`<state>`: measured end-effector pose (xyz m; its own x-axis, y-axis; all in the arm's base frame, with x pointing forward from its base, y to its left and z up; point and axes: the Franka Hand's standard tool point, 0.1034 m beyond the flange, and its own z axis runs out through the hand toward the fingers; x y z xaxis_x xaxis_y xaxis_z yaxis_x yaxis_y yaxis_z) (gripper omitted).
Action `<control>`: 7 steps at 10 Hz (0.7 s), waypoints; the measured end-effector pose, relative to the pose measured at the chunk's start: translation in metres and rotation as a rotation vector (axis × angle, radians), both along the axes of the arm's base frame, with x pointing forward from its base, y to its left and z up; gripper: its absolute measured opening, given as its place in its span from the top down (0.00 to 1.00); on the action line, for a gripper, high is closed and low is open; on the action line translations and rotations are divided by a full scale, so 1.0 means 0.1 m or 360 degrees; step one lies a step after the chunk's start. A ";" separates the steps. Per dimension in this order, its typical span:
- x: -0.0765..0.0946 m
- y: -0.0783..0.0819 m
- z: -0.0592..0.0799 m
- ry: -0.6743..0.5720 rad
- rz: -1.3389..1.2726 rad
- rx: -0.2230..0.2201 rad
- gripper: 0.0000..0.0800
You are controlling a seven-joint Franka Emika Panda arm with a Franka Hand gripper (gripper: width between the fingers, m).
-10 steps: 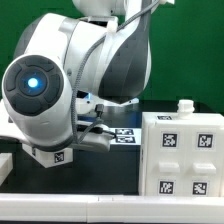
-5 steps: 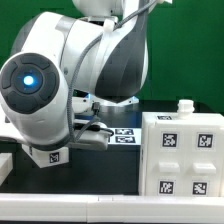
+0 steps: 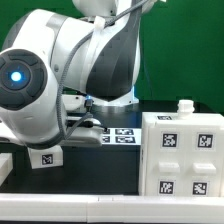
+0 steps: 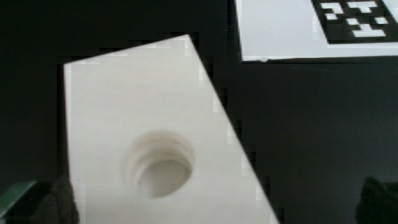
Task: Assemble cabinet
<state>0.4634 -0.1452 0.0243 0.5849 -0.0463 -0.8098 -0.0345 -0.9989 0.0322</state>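
The cabinet body (image 3: 185, 150), a big matte white box with several tags on its front, stands at the exterior view's right. A small white tagged piece (image 3: 47, 157) shows below the arm at the lower left. In the wrist view a white cabinet panel with a round hole (image 4: 151, 130) lies on the black table, between my gripper's (image 4: 199, 205) fingers. The fingertips (image 4: 22, 200) show at the frame's two lower corners, wide apart, with a dark gap beside the panel. The gripper is open. In the exterior view the arm hides the gripper.
The marker board (image 3: 120, 135) lies flat on the table behind the arm, and its corner with one tag shows in the wrist view (image 4: 329, 30). A small white knob (image 3: 183, 106) sticks up on the cabinet body's top. The arm's bulky joint (image 3: 30, 85) fills the exterior view's left.
The arm has swung toward the exterior view's left. The small tagged piece below it has shifted left by a little. The cabinet body has not moved.
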 end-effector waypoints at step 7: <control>-0.05 -0.04 -0.14 0.0000 -0.0021 -0.0022 0.00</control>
<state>0.4583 -0.1493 0.0107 0.5840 -0.0651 -0.8091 -0.0474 -0.9978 0.0461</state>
